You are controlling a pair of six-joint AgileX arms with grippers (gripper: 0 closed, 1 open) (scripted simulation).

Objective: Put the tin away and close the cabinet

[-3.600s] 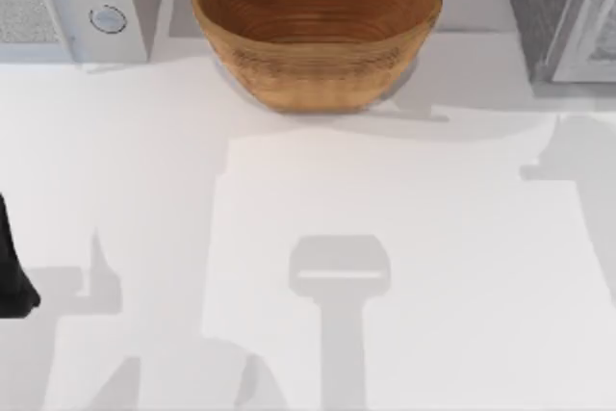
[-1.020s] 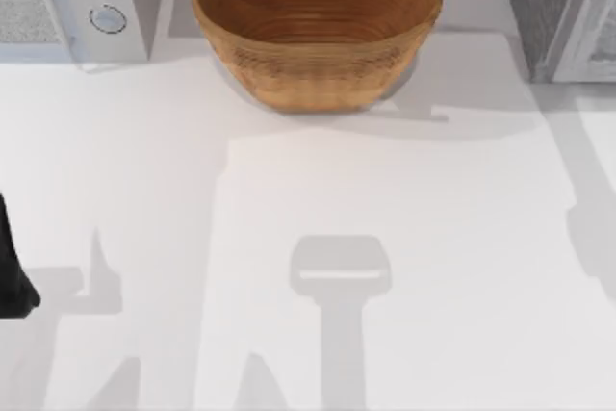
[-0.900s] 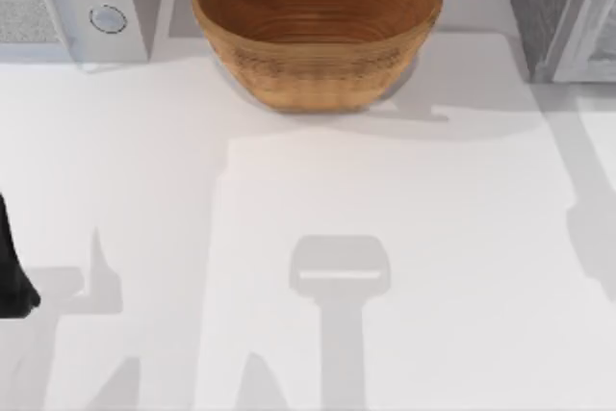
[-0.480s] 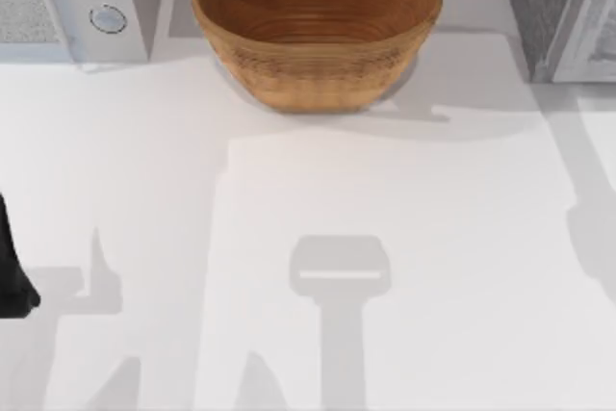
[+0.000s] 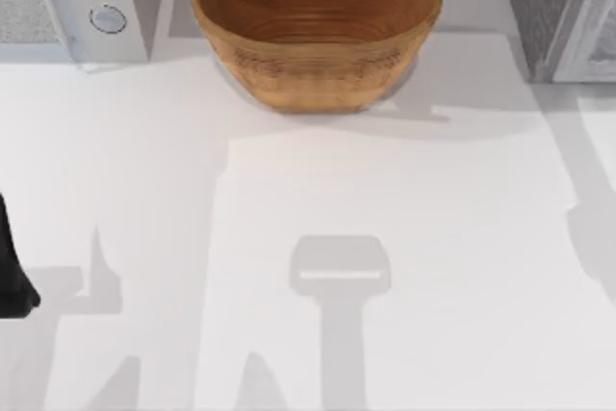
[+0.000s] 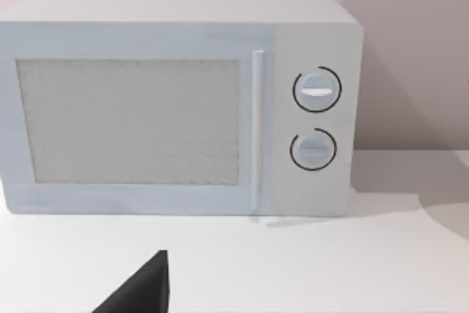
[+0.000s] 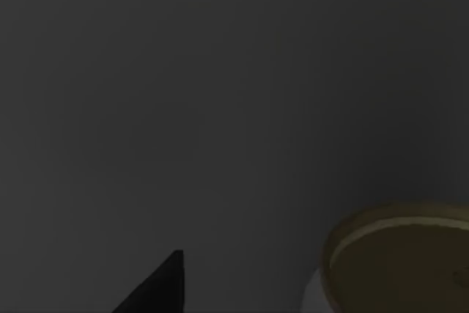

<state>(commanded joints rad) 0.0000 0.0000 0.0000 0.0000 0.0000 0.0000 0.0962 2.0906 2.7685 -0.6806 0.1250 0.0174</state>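
In the dim right wrist view, a round tin [image 7: 399, 258] with a yellowish rim sits in front of a dark grey surface, close to one black fingertip [image 7: 157, 287] of my right gripper. The grey cabinet [image 5: 539, 7] stands at the table's back right, its pale door [image 5: 592, 31] swung outward. My left arm [image 5: 10, 271] is parked at the table's left edge. One of its fingertips [image 6: 143, 291] points at the microwave.
A white microwave [image 5: 72, 2] with two dials stands at the back left. A large woven basket [image 5: 316, 26] sits at the back middle. The white tabletop [image 5: 385, 199] carries only shadows across its middle and front.
Since the earliest frame, the shadow at the table's right edge has narrowed. Over the last second nothing has visibly moved.
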